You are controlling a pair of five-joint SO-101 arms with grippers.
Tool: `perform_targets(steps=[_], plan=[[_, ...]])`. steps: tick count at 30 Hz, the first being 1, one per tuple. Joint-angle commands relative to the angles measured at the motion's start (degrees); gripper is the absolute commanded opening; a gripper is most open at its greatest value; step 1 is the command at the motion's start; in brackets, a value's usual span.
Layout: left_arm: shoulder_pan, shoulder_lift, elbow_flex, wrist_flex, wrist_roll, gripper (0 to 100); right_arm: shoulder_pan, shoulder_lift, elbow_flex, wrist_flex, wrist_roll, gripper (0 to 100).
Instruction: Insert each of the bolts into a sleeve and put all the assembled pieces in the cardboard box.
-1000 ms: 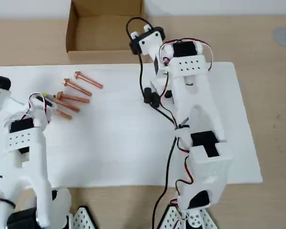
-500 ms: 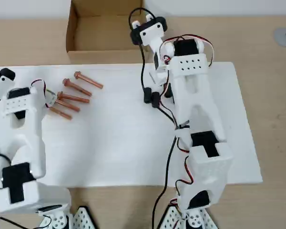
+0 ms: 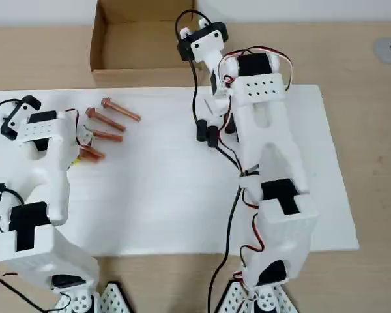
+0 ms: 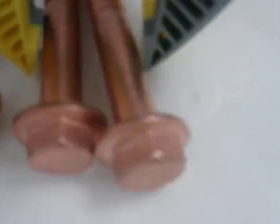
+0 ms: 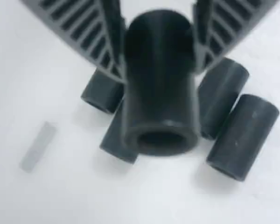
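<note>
Several copper bolts (image 3: 120,109) lie on the left of the white mat (image 3: 156,195). My left gripper (image 3: 83,140) is down over the nearest ones. In the left wrist view its yellow and grey fingers (image 4: 177,28) stand open, close on either side of two bolts (image 4: 126,93) that lie side by side on the mat. My right gripper (image 5: 158,65) is shut on a black sleeve (image 5: 158,98), held just above several loose sleeves (image 5: 242,135) on the mat. These sleeves (image 3: 206,134) lie at mid-mat below the cardboard box (image 3: 143,45).
The open cardboard box stands on the wooden table past the mat's far edge. A small pale sliver (image 5: 37,145) lies on the mat near the sleeves. Cables trail from the right arm over the sleeves. The mat's middle and near part are bare.
My left arm has swung in toward the bolts and its gripper now straddles two of them. The right arm shifted slightly toward the box, then held still.
</note>
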Motion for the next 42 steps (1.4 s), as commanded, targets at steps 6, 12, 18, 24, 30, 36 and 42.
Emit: perform_targets(steps=[6,12,18,24,30,36,42], plan=[[-4.6,-1.8,-0.6,0.9,-0.4,17,-0.5,-2.9,-3.1,-0.9,0.6,1.2],[-3.3,-6.5,-2.0,3.5,-0.4,17,-0.6,-0.8,-3.6,-0.9,0.6,1.2],[-3.3,-14.2,-2.1,6.8,-0.1,17,-0.6,-0.5,-5.3,0.4,0.6,1.2],[-3.7,-18.5,-1.8,10.7,-0.1,17,-0.6,-0.5,-5.3,0.7,0.6,1.2],[-7.6,-15.2,-1.9,11.3,6.2,17,-0.6,-0.5,-5.3,0.7,0.6,1.2],[-7.8,-7.9,-3.6,11.3,8.4,17,-0.6,-0.5,-5.3,0.7,0.6,1.2],[-7.6,-3.0,-5.7,11.6,8.5,17,-0.6,-0.5,-5.3,0.7,0.5,1.2]])
